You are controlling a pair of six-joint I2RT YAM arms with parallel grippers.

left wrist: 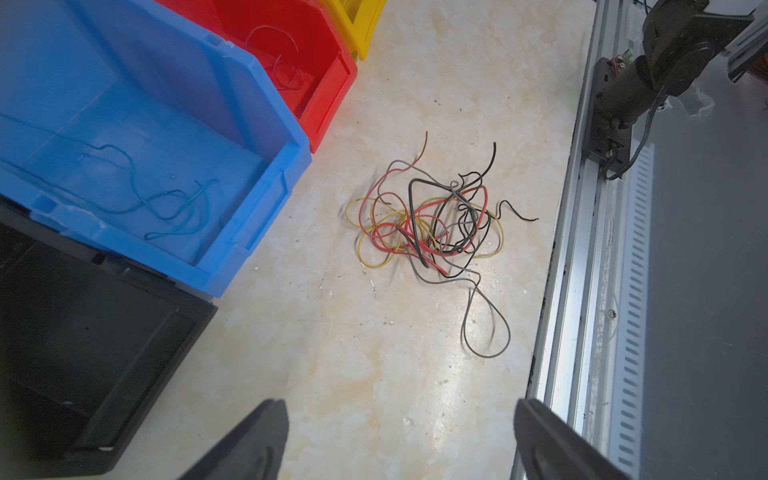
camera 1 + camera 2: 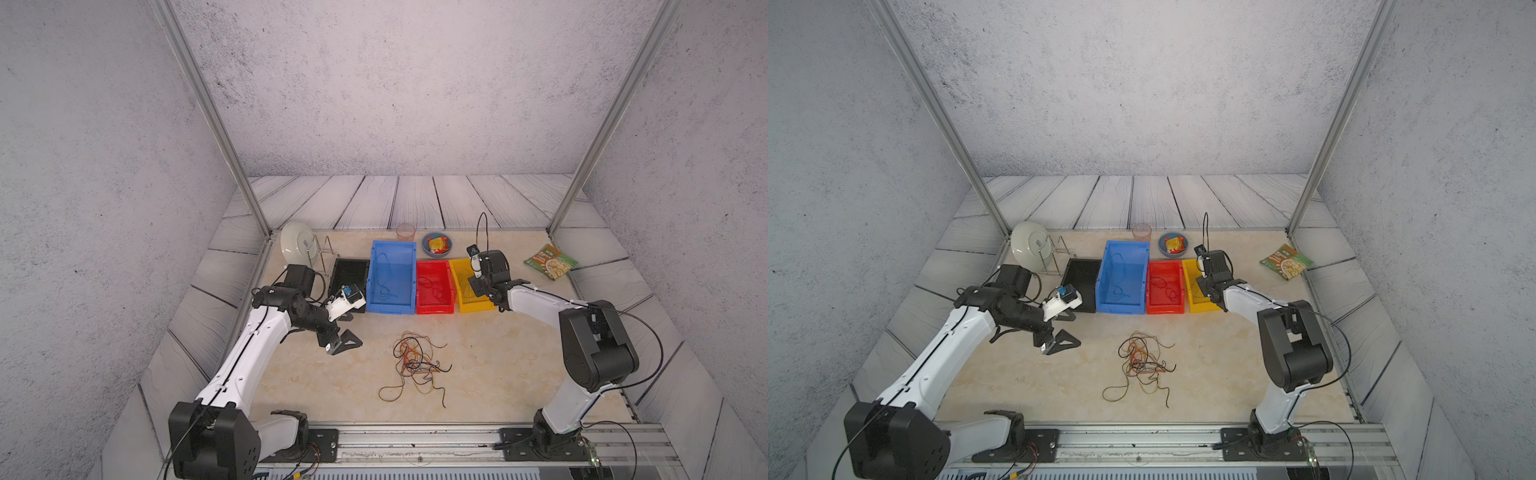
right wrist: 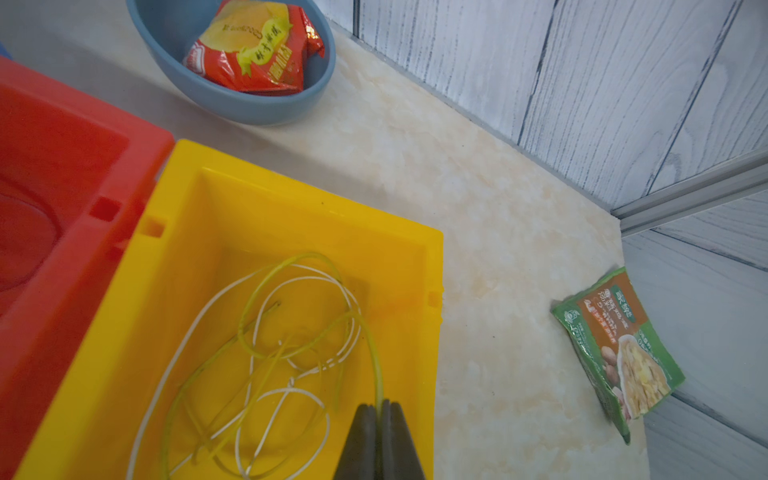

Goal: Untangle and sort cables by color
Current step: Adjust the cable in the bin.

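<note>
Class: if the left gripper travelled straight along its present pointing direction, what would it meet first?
The left gripper, jaws open, probably meets bare tabletop just short of the cable tangle; depth is unclear.

Left claw [image 1: 399,409] spread wide, right claw [image 3: 379,406] pinched closed

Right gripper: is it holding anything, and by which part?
Yes, the right gripper is shut on a yellow cable, pinching a single strand; the rest loops into the yellow bin. Whether that is its end is hidden.
</note>
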